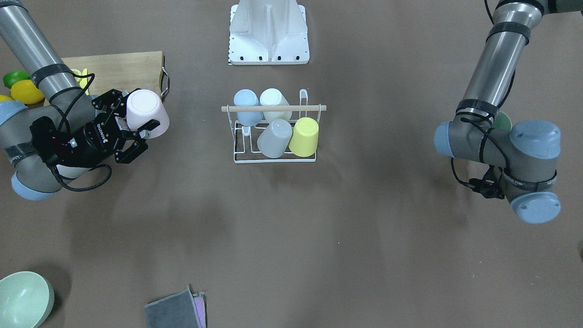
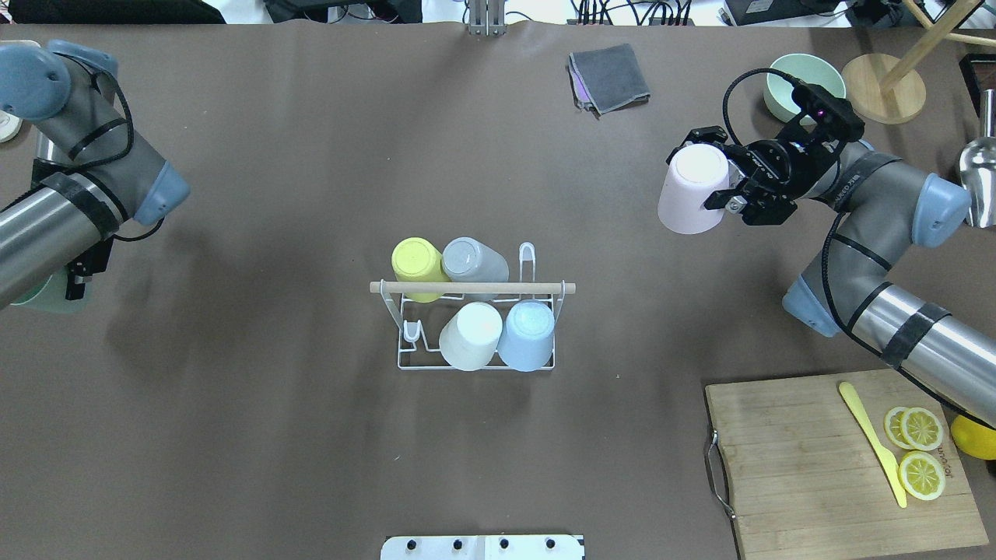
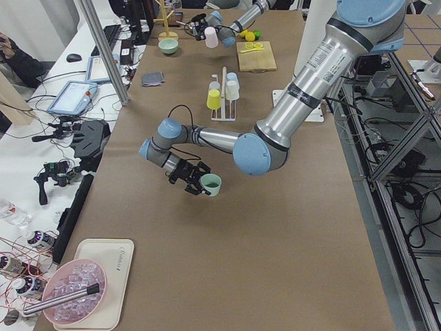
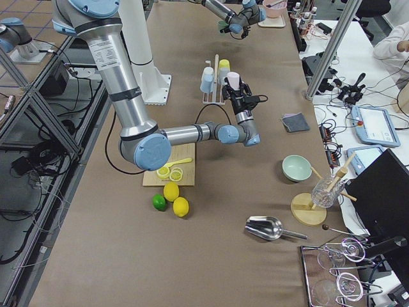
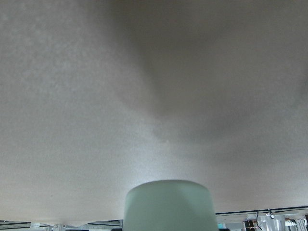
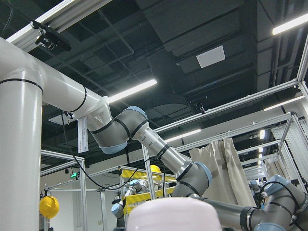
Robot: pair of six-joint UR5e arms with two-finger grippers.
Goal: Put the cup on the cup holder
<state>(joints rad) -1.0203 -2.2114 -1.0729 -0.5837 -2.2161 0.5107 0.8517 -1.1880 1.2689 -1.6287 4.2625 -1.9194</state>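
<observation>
The cup holder (image 2: pixel 471 288), a white wire rack with a wooden rod handle, stands mid-table and also shows in the front view (image 1: pixel 273 108). A yellow (image 2: pixel 417 261), a grey (image 2: pixel 471 260), a white (image 2: pixel 471 334) and a blue cup (image 2: pixel 527 334) sit upside down on its prongs. My right gripper (image 2: pixel 713 173) is shut on a pink cup (image 2: pixel 689 204), held upside down above the table, right of the rack; the front view shows the same cup (image 1: pixel 146 113). My left gripper (image 3: pixel 198 181) holds a pale green cup (image 3: pixel 211 184) above the table far to the left; the cup fills the bottom of the left wrist view (image 5: pixel 168 206).
A wooden cutting board (image 2: pixel 809 467) with lemon slices (image 2: pixel 918 451) and a yellow knife lies near right. A green bowl (image 2: pixel 809 74), a wooden stand (image 2: pixel 883 97), a metal scoop (image 2: pixel 979 175) and a grey cloth (image 2: pixel 611 76) lie along the far side. The white robot base (image 1: pixel 268 34) is on the near side of the rack.
</observation>
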